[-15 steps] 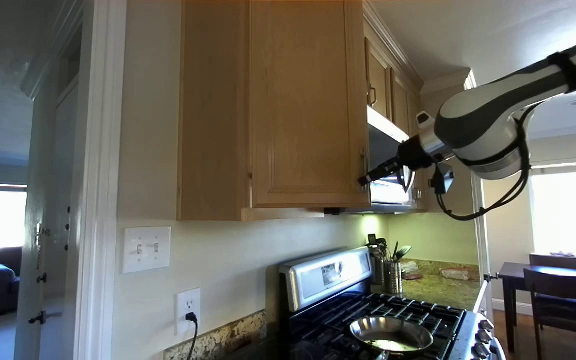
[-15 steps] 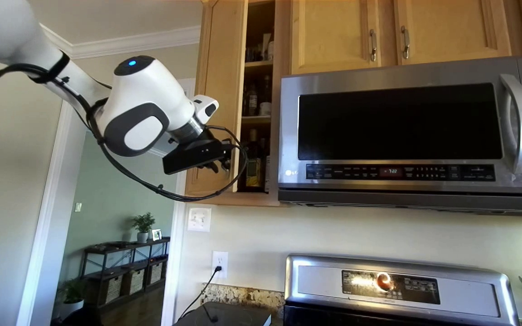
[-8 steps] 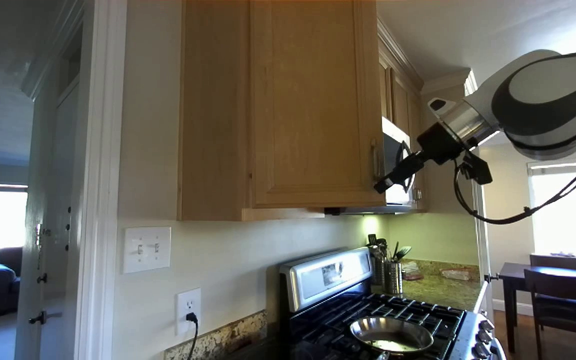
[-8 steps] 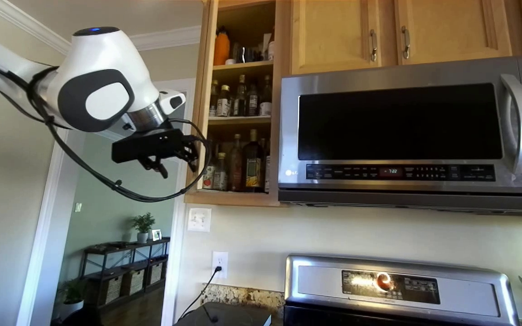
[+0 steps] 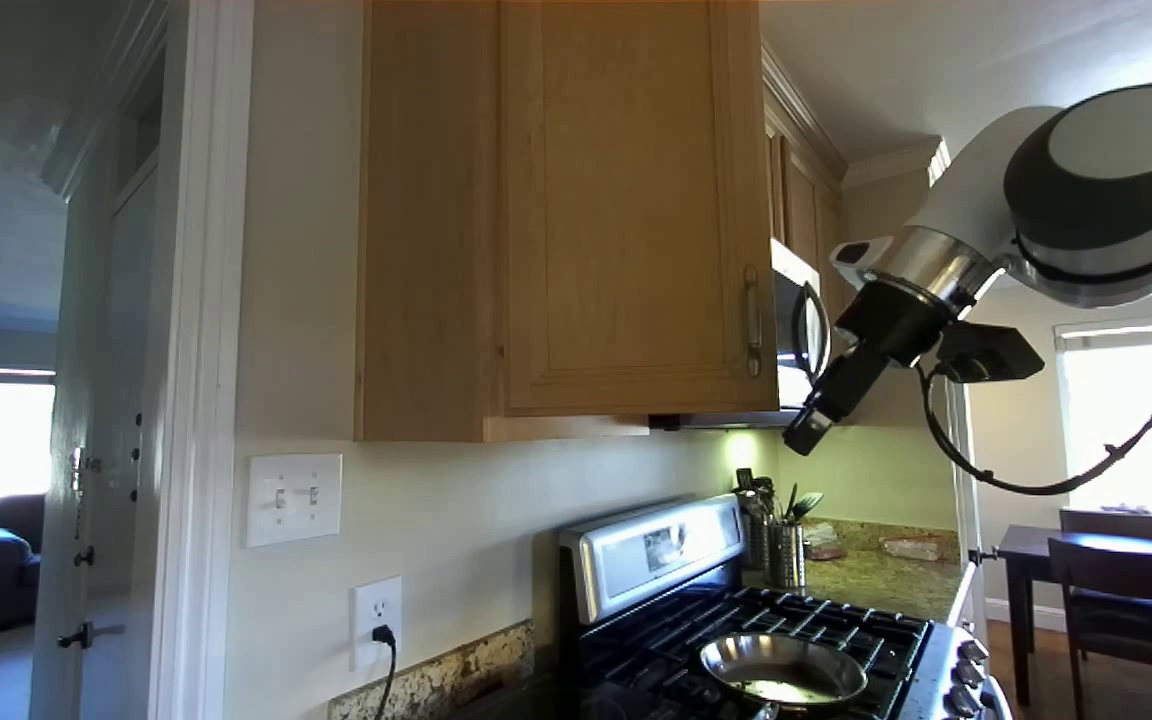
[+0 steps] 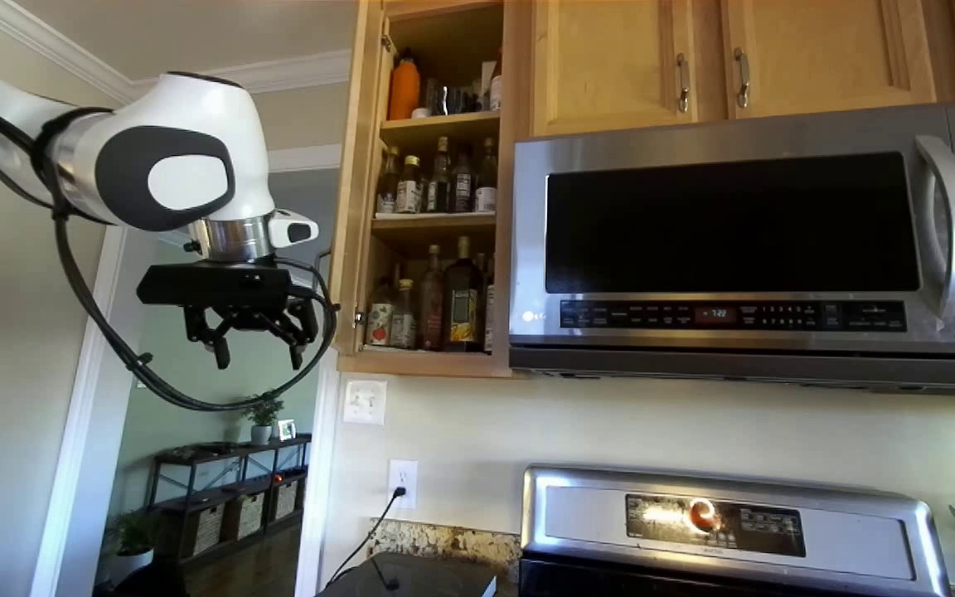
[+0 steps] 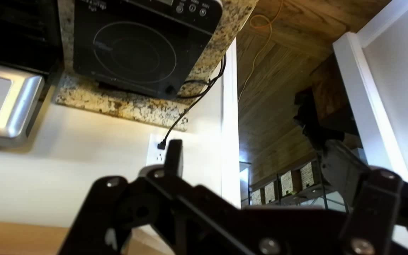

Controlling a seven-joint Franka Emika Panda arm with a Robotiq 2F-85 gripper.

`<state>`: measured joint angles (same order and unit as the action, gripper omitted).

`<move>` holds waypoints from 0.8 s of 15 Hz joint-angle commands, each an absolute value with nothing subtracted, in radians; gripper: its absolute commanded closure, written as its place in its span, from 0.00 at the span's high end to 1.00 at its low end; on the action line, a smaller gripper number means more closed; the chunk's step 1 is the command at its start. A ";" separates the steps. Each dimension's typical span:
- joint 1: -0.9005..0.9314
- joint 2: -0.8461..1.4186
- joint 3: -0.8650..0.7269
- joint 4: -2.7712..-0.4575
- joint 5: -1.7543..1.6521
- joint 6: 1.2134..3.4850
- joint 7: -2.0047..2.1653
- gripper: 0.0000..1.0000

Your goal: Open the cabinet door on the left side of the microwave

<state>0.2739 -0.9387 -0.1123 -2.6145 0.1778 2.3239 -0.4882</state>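
The cabinet door [image 5: 626, 220], light maple with a framed panel, stands swung wide, its long metal handle [image 5: 753, 320] showing near the free edge. In an exterior view the cabinet door [image 6: 351, 195] is seen almost edge-on, and the shelves behind it are exposed. To the right of that cabinet is the steel microwave [image 6: 730, 232] with its dark window. My gripper [image 6: 259, 356] hangs with its fingers spread and pointing down, apart from the handle and lower than it, with nothing between them. In the wrist view one black finger [image 7: 174, 156] shows in front of the wall.
Several bottles [image 6: 436, 186] line the cabinet shelves. Underneath are the stove [image 5: 656, 560] with a frying pan [image 5: 784, 668] and a black portable cooktop [image 7: 133, 53]. A cable [image 6: 117, 356] loops below my wrist. Upper wood doors [image 6: 614, 66] sit above the microwave.
The cabinet door has swung wider, bringing the bottles into sight. My gripper has opened, come away from the handle, drawn back from the cabinet and tilted downward.
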 commanded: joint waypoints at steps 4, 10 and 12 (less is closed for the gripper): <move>0.232 -0.882 -0.113 -2.603 0.145 2.152 -0.422 1.00; 0.106 -0.921 -0.137 -2.584 0.015 2.009 -0.440 1.00; 0.058 -0.923 -0.156 -2.565 -0.034 2.011 -0.441 1.00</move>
<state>0.1159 -0.8991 -0.1316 -2.5932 0.0345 2.0483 -0.4449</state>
